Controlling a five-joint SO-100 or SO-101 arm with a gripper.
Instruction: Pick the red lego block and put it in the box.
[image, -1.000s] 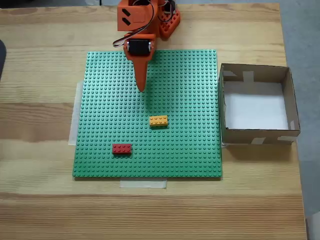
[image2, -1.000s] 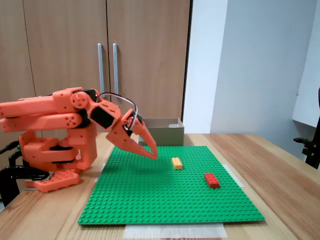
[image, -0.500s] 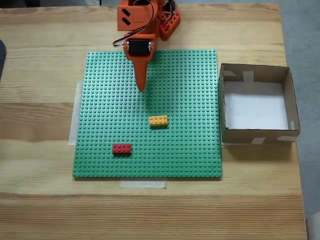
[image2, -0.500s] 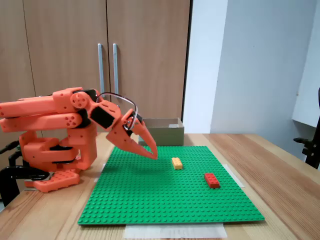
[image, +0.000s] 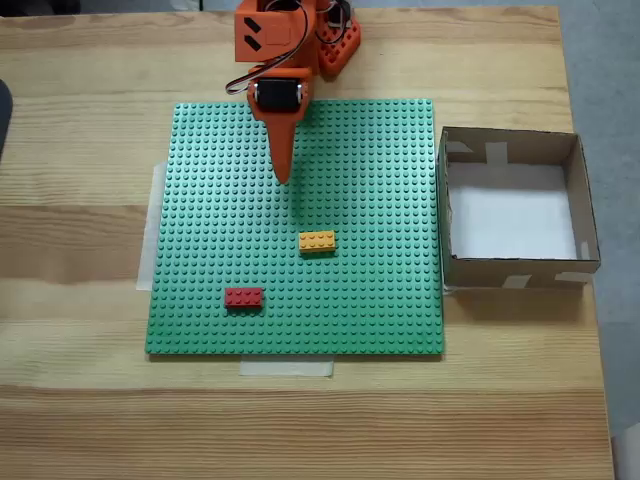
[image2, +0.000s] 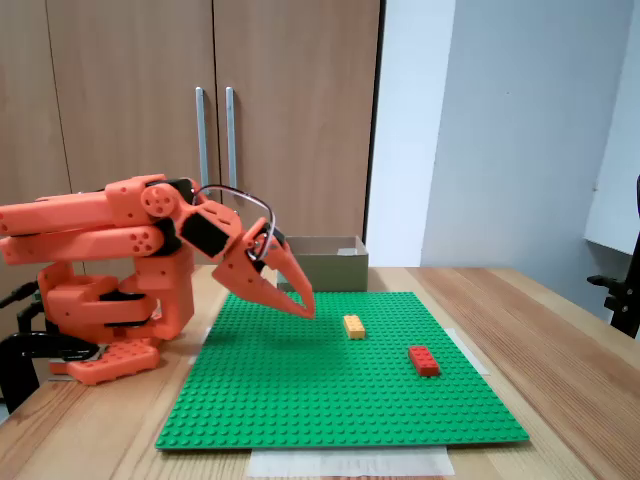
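The red lego block (image: 244, 297) (image2: 423, 360) lies flat on the green baseplate (image: 380, 170) (image2: 330, 400), near its front left corner in the fixed view from above. The box (image: 515, 270) (image2: 322, 262), brown cardboard with a white floor, stands off the plate's right edge in that view. My orange gripper (image: 283, 176) (image2: 308, 311) hangs shut just above the plate's far part, well away from the red block, with nothing between its fingers.
An orange-yellow brick (image: 317, 241) (image2: 354, 326) sits on the plate between the gripper and the red block. The arm's orange base (image2: 105, 310) stands at the plate's far side. The wooden table (image: 80, 400) surrounds the plate; tape strips (image: 286, 368) hold its edges.
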